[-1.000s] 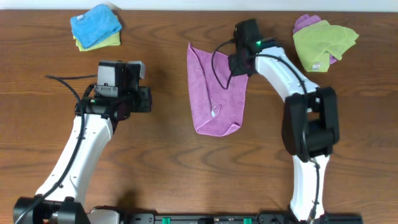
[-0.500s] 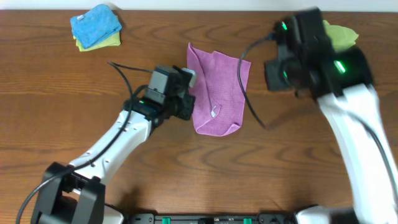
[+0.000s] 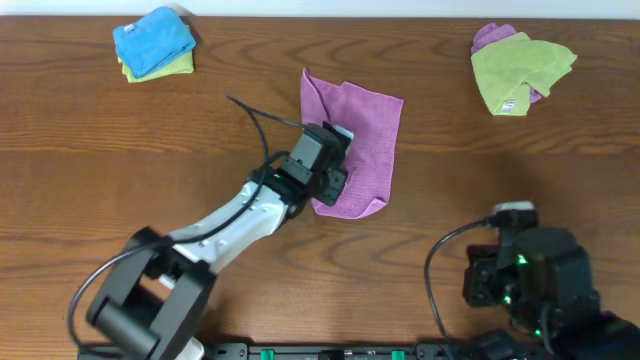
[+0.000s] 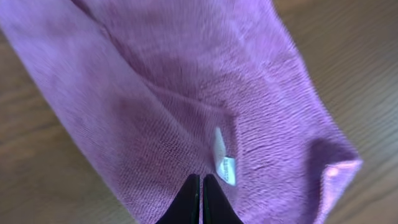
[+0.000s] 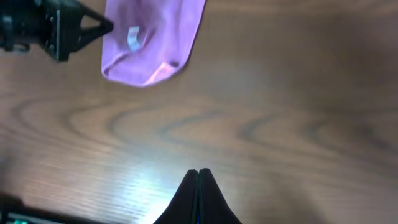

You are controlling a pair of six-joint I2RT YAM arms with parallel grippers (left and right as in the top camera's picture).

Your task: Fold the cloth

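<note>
A blue cloth (image 3: 153,38) is seen at the far left of the table (image 3: 80,150), laid on a yellow-green cloth (image 3: 181,66). The left gripper (image 4: 200,186) is clenched, its 2 fingers pressed together over the cloth (image 3: 365,115), just beside the tag (image 4: 224,163); whether fabric is pinched cannot be told. The cloth is laid mid-table, partly folded, narrowing to a rounded near end. At the far right, a lime cloth (image 3: 522,62) is draped over a purple rag (image 3: 490,36). The right gripper (image 5: 198,180) is clenched on nothing, above bare wood at the near right.
</note>
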